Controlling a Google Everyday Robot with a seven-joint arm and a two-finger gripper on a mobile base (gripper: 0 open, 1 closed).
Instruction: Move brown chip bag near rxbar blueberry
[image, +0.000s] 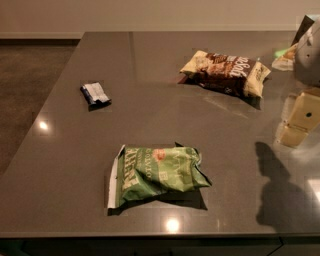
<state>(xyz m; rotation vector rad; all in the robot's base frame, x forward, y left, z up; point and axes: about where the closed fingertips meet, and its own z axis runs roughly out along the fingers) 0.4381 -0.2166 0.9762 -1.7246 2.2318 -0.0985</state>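
Observation:
The brown chip bag (226, 72) lies flat on the grey table (165, 117) at the back right, with a dark brown middle and cream-yellow ends. The rxbar blueberry (95, 93) is a small dark blue wrapper with a white patch, lying at the left of the table, far from the bag. My gripper (298, 122) hangs at the right edge of the view, cream-coloured, in front of and to the right of the brown bag and apart from it. It holds nothing that I can see.
A green chip bag (157, 172) lies near the table's front edge, in the middle. One finger of my gripper shows at the back right, partly behind my arm. The arm's shadow (272, 185) falls on the front right. Floor lies beyond the left edge.

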